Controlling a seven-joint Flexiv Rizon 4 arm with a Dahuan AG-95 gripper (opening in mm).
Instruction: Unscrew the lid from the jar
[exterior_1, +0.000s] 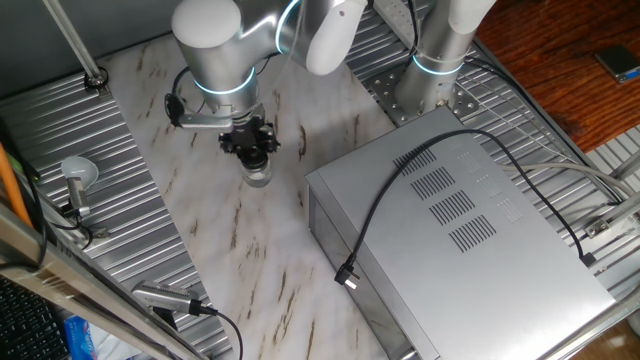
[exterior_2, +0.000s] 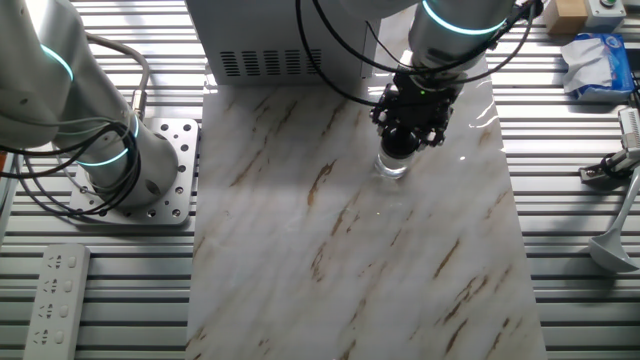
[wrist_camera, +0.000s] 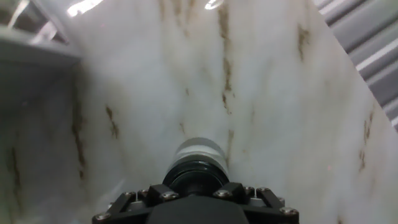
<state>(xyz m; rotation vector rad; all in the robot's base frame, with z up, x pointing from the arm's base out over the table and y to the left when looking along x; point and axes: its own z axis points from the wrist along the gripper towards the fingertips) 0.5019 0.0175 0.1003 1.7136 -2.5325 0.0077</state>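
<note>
Black two-finger gripper (exterior_1: 254, 150) points straight down over the tiny clear cylindrical jar (exterior_1: 259, 176), which stands upright on the white marble-pattern tabletop (exterior_1: 240, 250). The small round dark lid (wrist_camera: 196, 176) sits on the jar top, right under the fingers; fingers look closed in around the lid, but actual contact is hidden by the gripper body, cannot tell grip for sure. Jar is directly below the fingers, well inside the marble slab. Open marble all round the fingers on most sides. Large grey metal box (exterior_1: 460, 220) with a black cable (exterior_1: 400, 190) lies off to one side, near but apart. Ribbed metal surface (exterior_2: 570, 250) borders the slab edges. Grey ladle with a round bowl well away.
</note>
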